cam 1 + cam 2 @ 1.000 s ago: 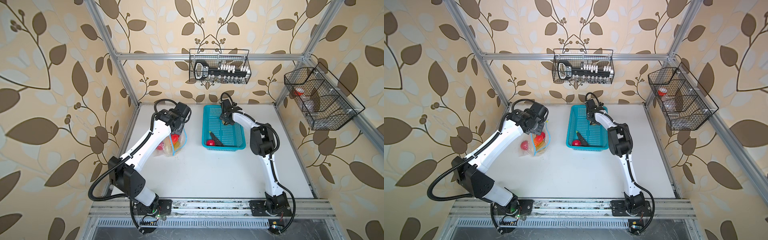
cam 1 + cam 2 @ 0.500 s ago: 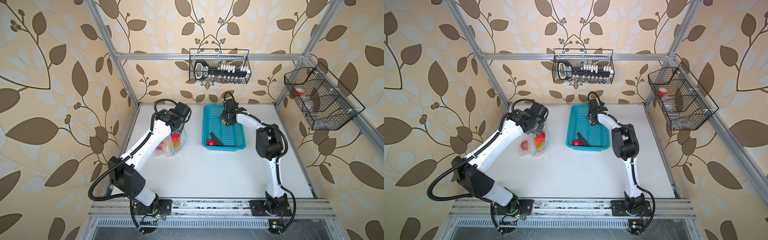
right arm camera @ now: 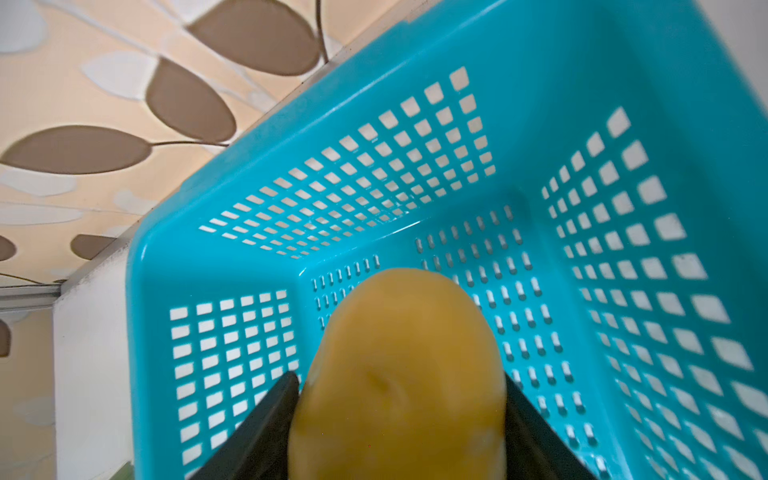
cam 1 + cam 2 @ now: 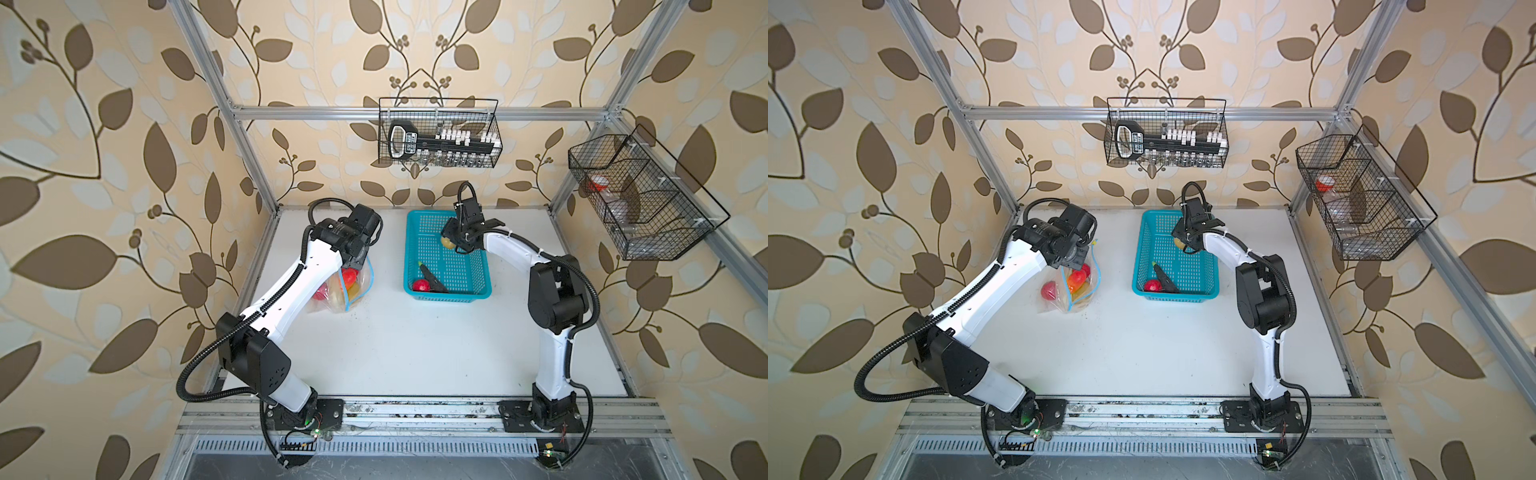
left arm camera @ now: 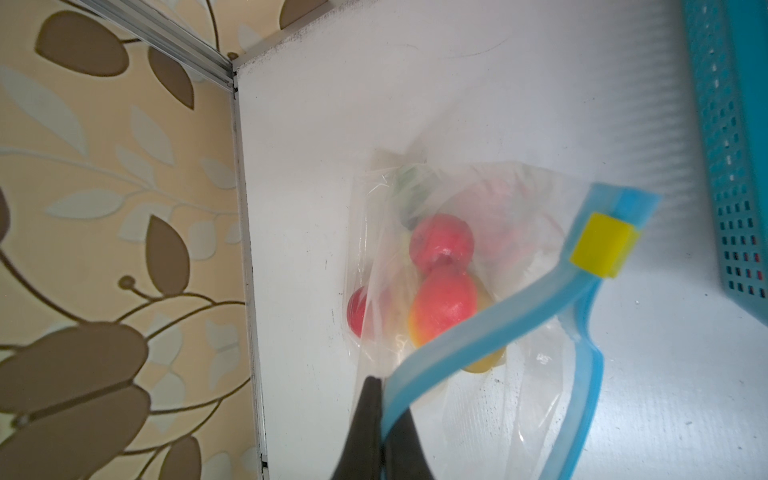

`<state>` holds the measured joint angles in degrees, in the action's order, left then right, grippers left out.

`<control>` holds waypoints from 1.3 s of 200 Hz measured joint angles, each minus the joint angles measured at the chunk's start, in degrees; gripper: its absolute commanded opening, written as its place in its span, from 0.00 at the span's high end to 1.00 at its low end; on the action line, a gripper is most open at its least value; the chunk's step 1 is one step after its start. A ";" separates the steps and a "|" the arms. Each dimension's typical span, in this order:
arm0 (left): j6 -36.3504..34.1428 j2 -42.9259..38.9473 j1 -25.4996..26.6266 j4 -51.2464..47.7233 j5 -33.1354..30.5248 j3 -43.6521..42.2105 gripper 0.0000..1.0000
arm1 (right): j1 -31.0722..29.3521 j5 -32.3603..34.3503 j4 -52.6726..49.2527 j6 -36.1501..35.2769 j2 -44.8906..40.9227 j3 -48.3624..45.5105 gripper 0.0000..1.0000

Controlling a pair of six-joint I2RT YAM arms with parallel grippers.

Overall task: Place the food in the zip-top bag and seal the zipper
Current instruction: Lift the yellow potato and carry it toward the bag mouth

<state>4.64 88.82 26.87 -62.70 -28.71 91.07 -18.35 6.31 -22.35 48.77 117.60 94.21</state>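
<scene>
The clear zip-top bag (image 4: pixel 353 291) (image 4: pixel 1073 291) (image 5: pixel 457 195) hangs open at the table's left. My left gripper (image 5: pixel 380 386) is shut on its light-blue zipper (image 5: pixel 478 324), whose yellow slider (image 5: pixel 602 245) sits at the far end. Inside lie a red tomato (image 5: pixel 440 243), an orange-red pepper (image 5: pixel 442 303) and a green piece (image 5: pixel 409 187). Another tomato (image 4: pixel 1049 289) sits at the bag's edge. My right gripper (image 3: pixel 398 378) is shut on a yellow-brown potato (image 3: pixel 399 332) (image 4: pixel 447 241) over the turquoise basket (image 4: pixel 446 296) (image 4: pixel 1175 297). A tomato (image 4: pixel 419 285) and eggplant (image 4: pixel 432 279) lie in it.
A black wire basket (image 4: pixel 438 137) hangs on the back wall and a second wire basket (image 4: pixel 636 199) on the right wall. Aluminium frame posts stand at the table's corners. White table (image 4: pixel 415 345) stretches between the arms.
The right arm's elbow has swung to the right and the gripper with the potato has shifted slightly right over the basket. The left arm and the bag have stayed put.
</scene>
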 measured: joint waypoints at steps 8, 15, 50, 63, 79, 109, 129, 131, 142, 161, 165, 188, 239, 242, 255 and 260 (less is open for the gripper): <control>0.00 0.00 0.00 0.00 0.02 0.00 1.00 | 0.00 -0.52 0.55 0.50 -0.92 -1.09 0.40; 0.00 0.00 0.00 0.00 0.02 0.00 1.00 | 0.00 -0.87 0.92 0.87 -1.68 -1.97 0.40; 0.00 0.00 0.00 0.00 0.33 0.00 1.00 | -0.37 -2.29 2.51 2.29 -5.05 -5.20 0.41; 0.00 -0.02 0.00 -0.02 0.66 0.00 1.00 | -0.76 -2.49 3.15 2.73 -6.60 -6.62 0.41; 0.00 -0.02 -0.11 0.00 1.16 0.00 1.00 | -1.44 -2.73 4.04 3.54 -8.68 -8.35 0.41; -0.02 -0.22 -0.35 0.20 1.40 -0.33 1.00 | -2.84 -2.71 5.84 4.94 -12.87 -11.65 0.42; -0.02 -0.37 -0.37 0.39 1.57 -0.48 1.00 | -3.93 -2.73 6.49 5.60 -14.49 -11.89 0.42; -0.02 -0.37 -0.37 0.39 1.57 -0.48 1.00 | -4.04 -2.73 6.58 5.64 -14.62 -11.91 0.42; -0.02 -0.37 -0.39 0.44 1.60 -0.48 1.00 | -4.70 -2.73 7.13 5.88 -15.58 -12.26 0.42; -0.02 -0.37 -0.72 0.46 1.75 -0.50 1.00 | -5.97 -2.73 8.13 6.14 -17.57 -13.70 0.42; -0.04 -0.37 -0.72 0.46 1.75 -0.50 1.00 | -6.19 -2.75 8.31 6.21 -17.90 -14.05 0.42; -0.04 -0.44 -0.72 0.55 1.77 -0.55 1.00 | -7.52 -2.75 9.20 6.51 -20.13 -15.91 0.42; -0.04 -1.05 -0.72 0.96 1.95 -1.09 1.00 | -9.53 -3.39 11.45 6.78 -23.37 -18.38 0.42; -0.04 -1.05 -0.72 0.98 1.97 -1.09 1.00 | -9.70 -3.45 11.67 6.78 -23.50 -18.51 0.42; -0.04 -1.07 -0.74 1.09 1.97 -1.18 1.00 | -10.47 -4.31 12.52 6.97 -23.98 -18.86 0.43; -0.04 -1.07 -0.74 1.11 1.97 -1.25 1.00 | -10.69 -4.79 12.92 7.08 -24.02 -18.91 0.43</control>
<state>4.60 87.74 26.13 -61.58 -26.74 89.82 -29.04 1.52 -9.43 55.86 93.58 75.31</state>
